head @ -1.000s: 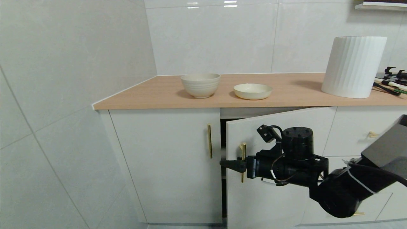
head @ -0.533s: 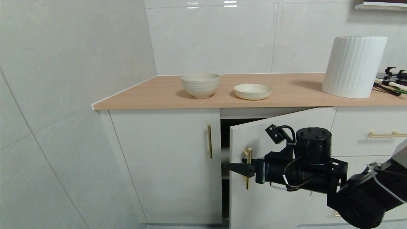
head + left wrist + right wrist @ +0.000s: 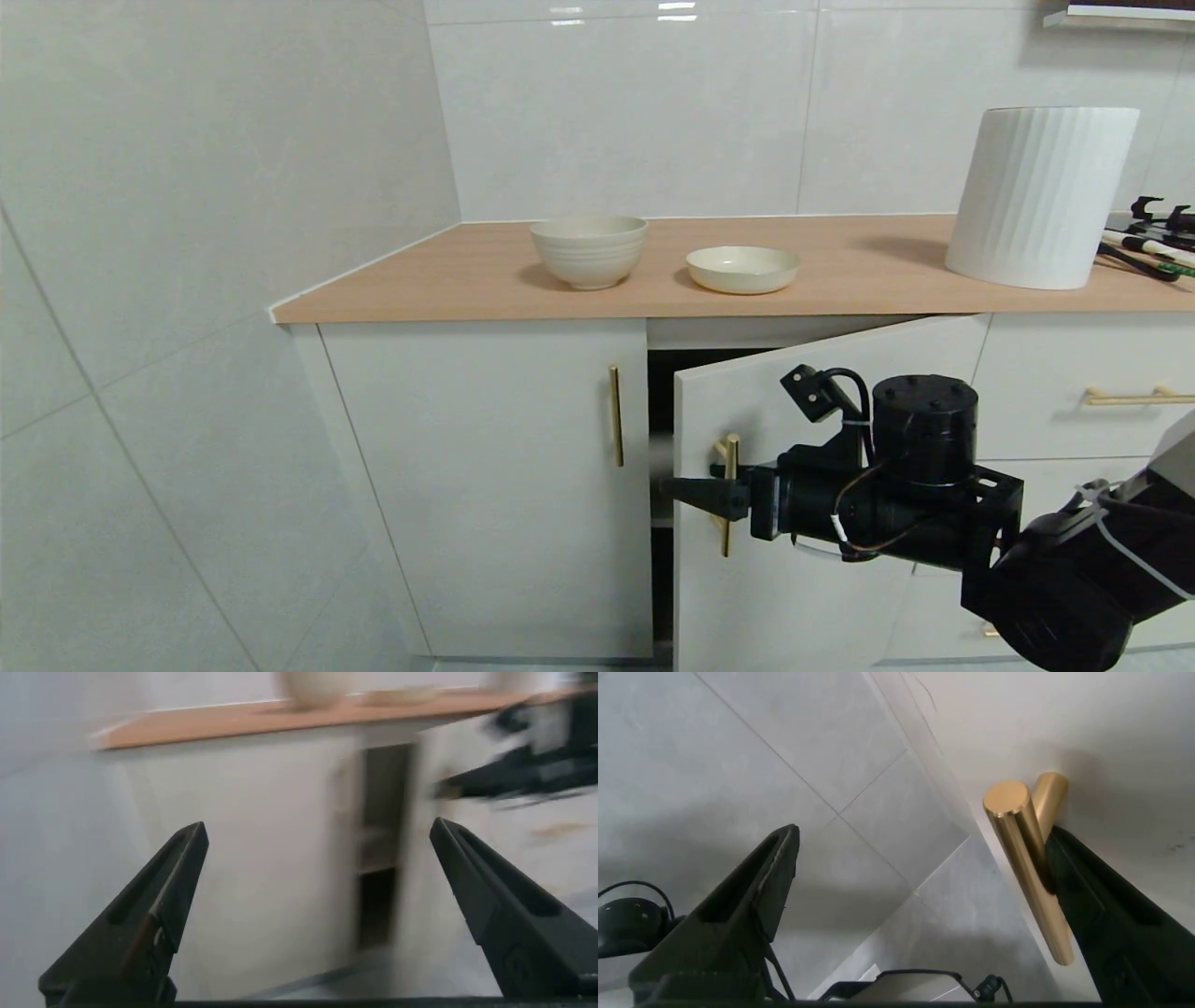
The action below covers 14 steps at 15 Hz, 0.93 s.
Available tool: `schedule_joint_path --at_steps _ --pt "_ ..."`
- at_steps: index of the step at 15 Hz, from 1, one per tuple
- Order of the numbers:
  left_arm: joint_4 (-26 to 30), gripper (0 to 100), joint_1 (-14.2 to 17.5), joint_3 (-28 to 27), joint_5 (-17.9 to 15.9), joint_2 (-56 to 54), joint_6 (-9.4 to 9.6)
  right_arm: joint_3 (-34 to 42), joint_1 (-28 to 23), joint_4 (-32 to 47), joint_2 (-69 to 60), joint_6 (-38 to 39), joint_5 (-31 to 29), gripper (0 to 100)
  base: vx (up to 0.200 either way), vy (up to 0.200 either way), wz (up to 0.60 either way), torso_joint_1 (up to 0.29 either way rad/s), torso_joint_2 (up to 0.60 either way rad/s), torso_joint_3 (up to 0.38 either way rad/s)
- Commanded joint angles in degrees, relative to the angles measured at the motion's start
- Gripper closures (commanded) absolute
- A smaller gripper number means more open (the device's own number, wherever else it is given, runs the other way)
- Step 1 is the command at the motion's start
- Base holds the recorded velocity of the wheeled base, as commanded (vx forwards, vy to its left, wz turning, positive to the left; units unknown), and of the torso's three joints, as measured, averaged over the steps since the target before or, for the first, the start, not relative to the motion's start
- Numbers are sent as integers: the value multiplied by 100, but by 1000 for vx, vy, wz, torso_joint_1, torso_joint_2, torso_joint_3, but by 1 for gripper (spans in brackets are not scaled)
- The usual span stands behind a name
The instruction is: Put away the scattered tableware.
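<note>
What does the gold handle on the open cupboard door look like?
The handle is a slim, round bar, shiny gold like brass, standing upright on a short post near the free edge of the white cupboard door, which hangs partly open. It sits between the spread fingers of the right tool, close against one finger; whether they touch is hard to tell.

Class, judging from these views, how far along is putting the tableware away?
Done: the right cabinet door stands ajar. In hand: the right gripper, open, sits at its brass handle; the left gripper is open and empty. Left: bowl and dish are on the counter.
</note>
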Motion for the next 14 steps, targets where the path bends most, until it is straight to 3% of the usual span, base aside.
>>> schedule_joint_path --at_steps 1,3,4,5,7,10,12,14 --pt "197 0 -78 -1274 -1100 2446 -465 0 1 -28 21 -6 -3 0 0 0 0 0 0 0" --pt "-58 0 -104 -1380 -1549 3729 -272 -9 1 -28 56 -6 -3 0 0 0 0 0 0 0" --pt "-576 0 -192 -1415 -1716 4599 -157 -9 1 -28 65 -15 6 0 0 0 0 0 0 0" --pt "-1086 0 -350 -1415 -1733 5241 -166 0 1 -28 65 -15 -3 0 0 0 0 0 0 0" --pt "-2018 0 -763 -1388 -1733 6313 -307 18 1 -28 39 -15 -3 0 0 0 0 0 0 0" --pt "-3151 0 -1616 -1415 -1698 7719 -799 70 36 -28 30 -33 6 0 0 0 0 0 0 0" --pt "-4074 0 -1897 -1371 -1698 8466 -1194 88 124 -28 30 -33 -3 0 0 0 0 0 0 0" --pt "-4786 0 -1985 -1204 -1689 8967 -1317 88 150 -28 21 -33 -3 0 0 0 0 0 0 0"
